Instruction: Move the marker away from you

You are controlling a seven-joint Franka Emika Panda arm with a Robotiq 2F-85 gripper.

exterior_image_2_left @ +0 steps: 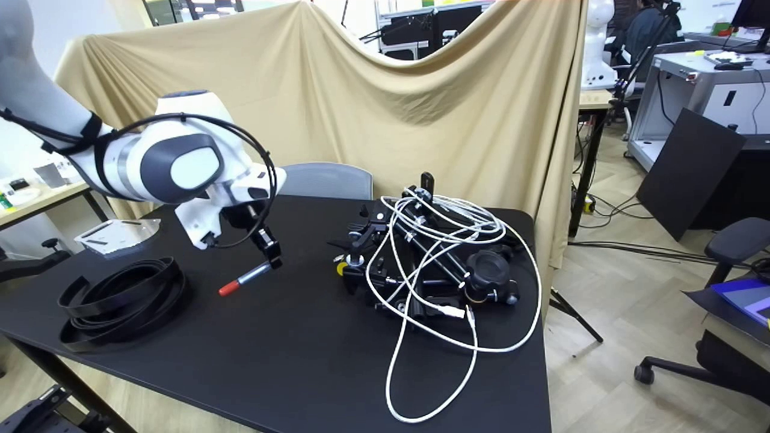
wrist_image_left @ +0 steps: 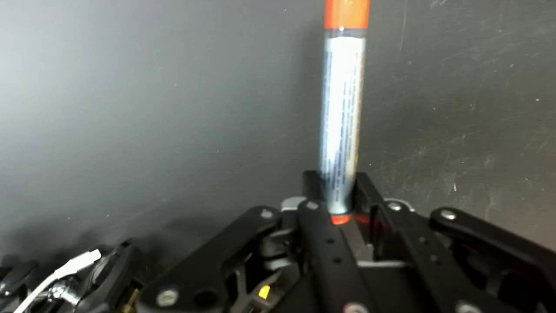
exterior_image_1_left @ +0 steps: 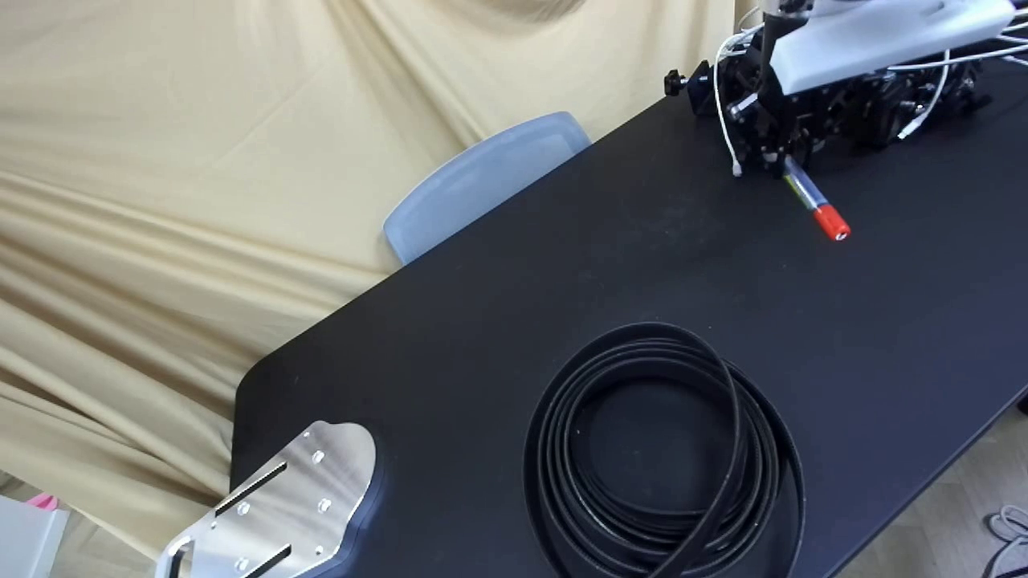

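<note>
Gripper (exterior_image_2_left: 272,257) clamps marker (exterior_image_2_left: 247,277) over black table (exterior_image_2_left: 289,355)

At left in an exterior view, a silvery metal plate (exterior_image_2_left: 117,235) lies beyond a coil of black cable (exterior_image_2_left: 129,299). To the coil's right, the marker juts from the gripper, red cap (exterior_image_2_left: 228,288) nearer the coil; the jaws grasp the barrel (wrist_image_left: 342,117) near its opposite end, as the wrist view shows. Farther right, well apart from the marker, looped white cables (exterior_image_2_left: 451,311) lie over black equipment (exterior_image_2_left: 489,270).

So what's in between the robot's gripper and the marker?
Nothing: in the wrist view, the gripper pinches the marker directly, touching it on both sides.
</note>
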